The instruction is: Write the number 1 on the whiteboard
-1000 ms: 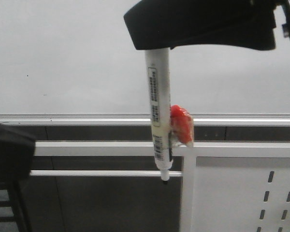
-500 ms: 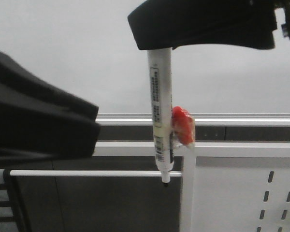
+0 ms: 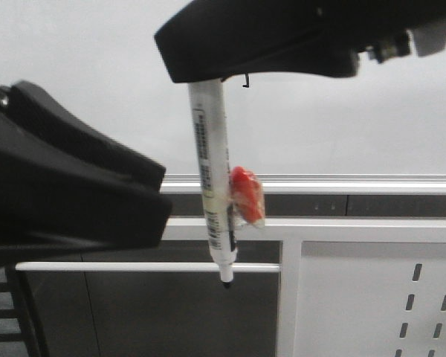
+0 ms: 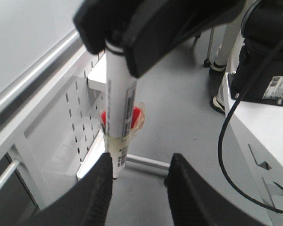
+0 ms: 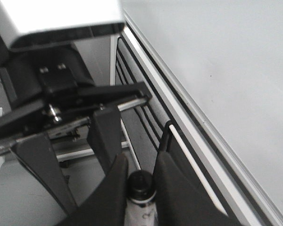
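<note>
Here the right gripper [image 5: 140, 181] is squeezing a marker [image 3: 214, 193] near the whiteboard [image 3: 74, 97].
The marker is hanging tip down; the left gripper [image 4: 137, 181] is waiting open nearby.

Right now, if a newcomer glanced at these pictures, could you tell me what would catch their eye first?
Probably the white marker hanging tip-down from the right gripper, in front of the whiteboard near the centre of the front view, with a bright red wrapped piece taped to its side. Next, the left gripper, open, sits close beside the marker's lower end. A small black stroke shows on the whiteboard.
</note>
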Action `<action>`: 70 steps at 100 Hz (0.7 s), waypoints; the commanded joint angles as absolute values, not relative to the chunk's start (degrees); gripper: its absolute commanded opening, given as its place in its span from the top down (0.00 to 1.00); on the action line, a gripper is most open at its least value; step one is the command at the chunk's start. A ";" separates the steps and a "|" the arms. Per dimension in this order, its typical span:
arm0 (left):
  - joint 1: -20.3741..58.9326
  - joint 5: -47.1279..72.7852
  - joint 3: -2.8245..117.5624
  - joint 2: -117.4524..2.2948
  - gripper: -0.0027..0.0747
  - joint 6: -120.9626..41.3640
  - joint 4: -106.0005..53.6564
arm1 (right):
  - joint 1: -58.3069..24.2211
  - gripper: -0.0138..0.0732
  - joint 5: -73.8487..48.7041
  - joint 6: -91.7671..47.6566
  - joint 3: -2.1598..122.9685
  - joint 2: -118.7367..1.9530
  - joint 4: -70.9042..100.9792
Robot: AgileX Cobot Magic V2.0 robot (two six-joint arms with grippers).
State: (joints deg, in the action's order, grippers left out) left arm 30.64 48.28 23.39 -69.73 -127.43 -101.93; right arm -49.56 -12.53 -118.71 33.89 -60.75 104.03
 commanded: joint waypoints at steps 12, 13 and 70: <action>30.92 51.77 26.63 -71.56 0.62 -128.61 -106.19 | -49.52 0.92 -16.08 -118.59 36.60 -60.31 106.64; 30.92 51.77 26.78 -71.82 0.62 -128.61 -106.19 | -49.52 0.92 -16.08 -118.59 36.58 -60.31 106.64; 30.92 51.55 28.38 -75.40 0.62 -128.75 -106.19 | -49.52 0.92 -19.32 -118.59 38.42 -60.31 106.64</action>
